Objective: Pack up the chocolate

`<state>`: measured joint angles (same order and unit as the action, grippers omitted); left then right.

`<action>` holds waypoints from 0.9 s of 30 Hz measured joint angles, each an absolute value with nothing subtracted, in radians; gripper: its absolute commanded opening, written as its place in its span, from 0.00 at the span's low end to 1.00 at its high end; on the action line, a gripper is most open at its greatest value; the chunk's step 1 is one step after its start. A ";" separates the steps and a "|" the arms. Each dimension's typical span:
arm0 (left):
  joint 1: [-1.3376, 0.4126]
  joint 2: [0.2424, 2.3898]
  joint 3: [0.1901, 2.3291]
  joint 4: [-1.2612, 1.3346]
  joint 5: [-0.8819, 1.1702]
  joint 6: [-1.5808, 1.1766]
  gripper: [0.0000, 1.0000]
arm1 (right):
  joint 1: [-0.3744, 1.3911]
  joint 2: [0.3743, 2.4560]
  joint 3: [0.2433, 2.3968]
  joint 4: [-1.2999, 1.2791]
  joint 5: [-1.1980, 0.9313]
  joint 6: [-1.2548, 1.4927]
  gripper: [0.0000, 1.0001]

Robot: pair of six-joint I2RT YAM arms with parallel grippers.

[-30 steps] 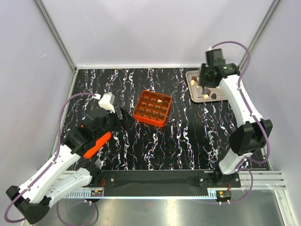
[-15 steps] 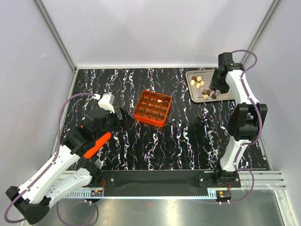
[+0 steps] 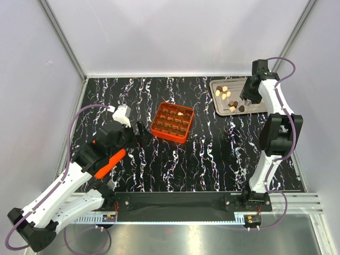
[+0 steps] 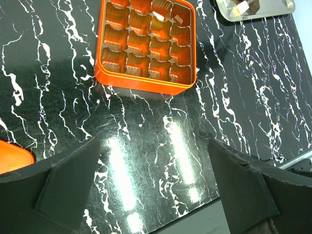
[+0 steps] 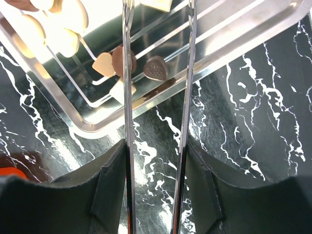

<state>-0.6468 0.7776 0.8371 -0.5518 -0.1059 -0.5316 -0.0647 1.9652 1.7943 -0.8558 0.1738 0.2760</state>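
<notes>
Hovering over the silver metal tray (image 5: pixel 234 24), the right jaws stand parted and empty, astride a dark heart-shaped chocolate (image 5: pixel 156 68), seemingly lined up to pick it. The left jaws hang spread wide, holding nothing, near the orange grid box (image 3: pixel 168 136).

A square orange plastic grid box (image 3: pixel 171 121) stands out against the black tabletop veined with white marble streaks (image 3: pixel 212 154). Back and to the right of that box, cream and dark brown bite-size chocolate pieces (image 3: pixel 223 93) dot a shiny silver metal tray (image 3: pixel 220 108).
</notes>
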 measured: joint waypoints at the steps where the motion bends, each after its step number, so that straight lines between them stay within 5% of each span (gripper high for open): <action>1: -0.647 0.779 0.837 -0.552 -0.106 -0.532 0.99 | -0.066 1.966 1.792 -0.849 0.167 0.277 0.55; 14: -0.647 0.795 0.837 -0.551 -0.106 -0.532 0.99 | -0.073 2.001 1.744 -0.796 0.127 0.288 0.54; 27: -0.647 0.814 0.837 -0.551 -0.106 -0.532 0.99 | -0.084 2.019 1.740 -0.781 0.110 0.291 0.43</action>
